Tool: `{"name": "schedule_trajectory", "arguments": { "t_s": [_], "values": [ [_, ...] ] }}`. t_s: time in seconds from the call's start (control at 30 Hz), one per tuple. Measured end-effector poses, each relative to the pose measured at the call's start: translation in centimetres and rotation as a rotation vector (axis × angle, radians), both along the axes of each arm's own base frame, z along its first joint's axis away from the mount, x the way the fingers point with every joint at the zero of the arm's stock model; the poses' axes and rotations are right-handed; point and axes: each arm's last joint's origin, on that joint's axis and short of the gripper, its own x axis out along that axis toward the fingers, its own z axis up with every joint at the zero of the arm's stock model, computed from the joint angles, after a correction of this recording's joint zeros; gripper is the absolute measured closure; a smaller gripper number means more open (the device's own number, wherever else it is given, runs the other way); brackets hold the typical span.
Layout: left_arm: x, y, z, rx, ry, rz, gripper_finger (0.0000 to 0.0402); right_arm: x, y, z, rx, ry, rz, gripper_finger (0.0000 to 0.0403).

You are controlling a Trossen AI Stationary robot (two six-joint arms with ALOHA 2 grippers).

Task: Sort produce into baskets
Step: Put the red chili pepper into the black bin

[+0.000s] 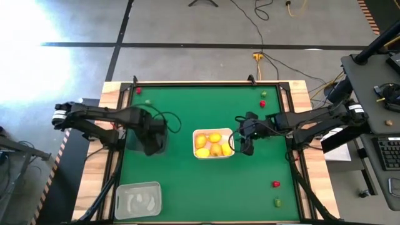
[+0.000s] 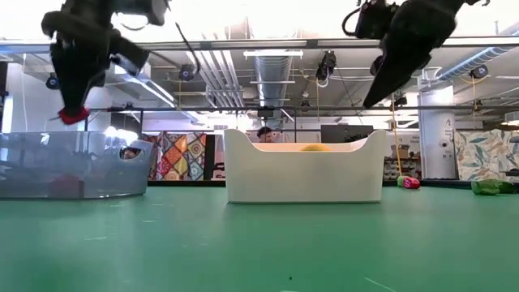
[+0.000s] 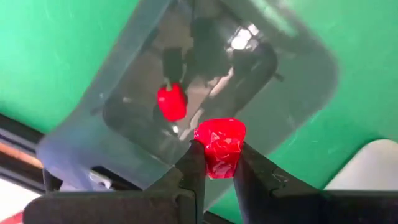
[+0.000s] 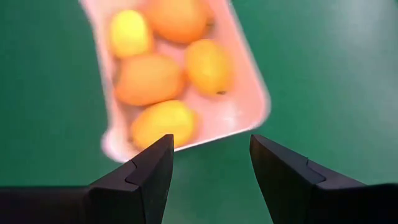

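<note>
Pinched between the left gripper's (image 3: 216,163) dark fingers, a glossy red piece (image 3: 219,144) hangs above the smoky see-through tub (image 3: 205,81). Right gripper (image 4: 211,158) is partly open beside the white tub (image 4: 245,115) of smooth yellow-orange rounds (image 4: 149,78).

The table (image 1: 206,187) is covered in plain green. The white basket (image 1: 214,154) holds yellow-orange rounds (image 1: 215,138). A bright red piece (image 3: 219,146) sits between the left claw's (image 3: 217,165) black fingers, above the smoky grey basket (image 3: 286,93), which holds another red piece (image 3: 171,102). The right claw (image 4: 211,158) is black. The near-left basket (image 1: 137,200) is clear and pale.
</note>
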Motion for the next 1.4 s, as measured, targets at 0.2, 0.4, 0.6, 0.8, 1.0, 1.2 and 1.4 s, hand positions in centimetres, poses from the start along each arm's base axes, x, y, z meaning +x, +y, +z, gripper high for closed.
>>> {"name": "schedule_trajectory", "arguments": {
  "t_s": [0.2,0.4,0.6,0.8,1.0,1.2,1.4],
  "values": [
    [-1.3,1.0,-3.4,0.032,0.137,0.043,0.0356,-0.4,3.1,-0.1,0.065,-0.016,0.054,0.02],
    [-1.7,1.7,-6.0,0.036,0.155,0.13,0.0348,-1.2,6.5,-1.3,0.068,-0.072,0.152,0.02],
    [-1.6,1.7,-6.5,0.04,0.129,0.153,0.0306,-2.7,7.8,-1.3,0.003,-0.035,0.115,0.02],
    [-1.3,1.7,-5.3,0.033,0.098,0.138,0.0258,-3.3,7.1,-1.1,-0.023,0.006,0.024,0.02],
    [0.1,2.7,-2.2,0.164,0.011,0.14,0.0237,-3.5,7.0,-1.3,-0.025,0.023,-0.003,0.02],
    [0.6,7.5,2.0,0.413,-0.088,0.352,0.0235,-3.2,7.0,-1.2,-0.029,-0.028,-0.063,0.02],
    [-2.9,15.1,3.3,0.424,-0.093,0.686,0.0235,-2.7,7.4,-2.1,-0.013,-0.029,-0.079,0.02]
  ]
}}
